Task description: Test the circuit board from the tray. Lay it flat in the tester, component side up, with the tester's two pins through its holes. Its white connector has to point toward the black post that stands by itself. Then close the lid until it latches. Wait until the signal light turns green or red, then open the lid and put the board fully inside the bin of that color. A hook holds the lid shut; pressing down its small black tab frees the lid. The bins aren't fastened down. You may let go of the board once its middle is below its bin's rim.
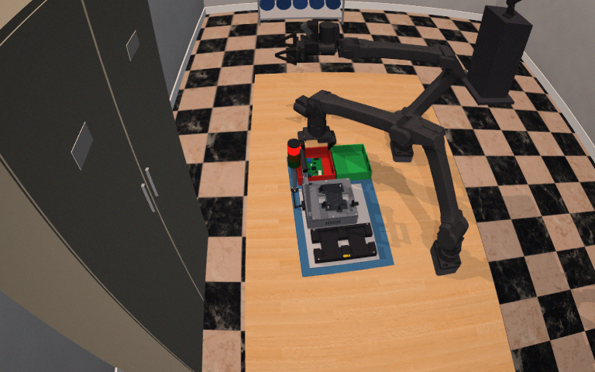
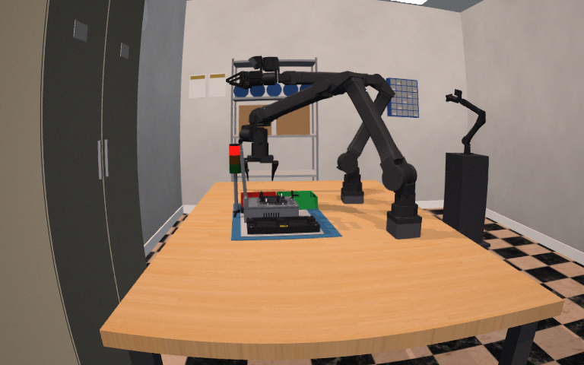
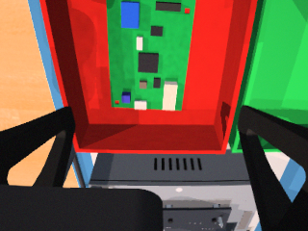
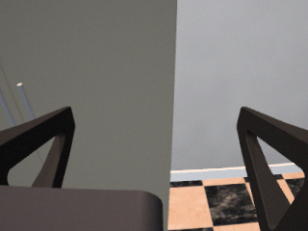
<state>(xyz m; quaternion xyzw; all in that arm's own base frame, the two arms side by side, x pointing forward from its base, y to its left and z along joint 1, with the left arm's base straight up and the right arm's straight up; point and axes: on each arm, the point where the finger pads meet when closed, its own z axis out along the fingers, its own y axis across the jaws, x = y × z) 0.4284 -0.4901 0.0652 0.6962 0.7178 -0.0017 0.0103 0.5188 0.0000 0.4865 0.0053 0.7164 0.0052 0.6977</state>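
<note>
The green circuit board point(image 1: 314, 167) point(image 3: 166, 40) lies flat, component side up, inside the red bin point(image 1: 327, 167) point(image 2: 258, 196) point(image 3: 207, 48). The signal light point(image 1: 294, 150) point(image 2: 234, 150) glows red. The grey tester point(image 1: 331, 222) point(image 2: 271, 211) point(image 3: 130, 166) holds no board; its lid point(image 2: 243, 180) stands open, upright and edge-on at the left. The black tray point(image 1: 322, 253) point(image 2: 258, 226) holds no board. My left gripper point(image 1: 316, 148) point(image 2: 260, 177) point(image 3: 156, 115) is open and empty above the red bin. My right gripper point(image 1: 280, 48) point(image 2: 228, 80) point(image 4: 156, 115) is open and empty, far behind and high.
The green bin point(image 1: 352, 162) point(image 2: 308, 200) point(image 3: 284, 72) stands right beside the red bin. Tester and tray stand on a blue-edged mat point(image 1: 382, 252) point(image 2: 331, 232). The signal light's thin pole stands near the lid. A dark cabinet point(image 1: 48, 96) point(image 2: 81, 128) is at the left.
</note>
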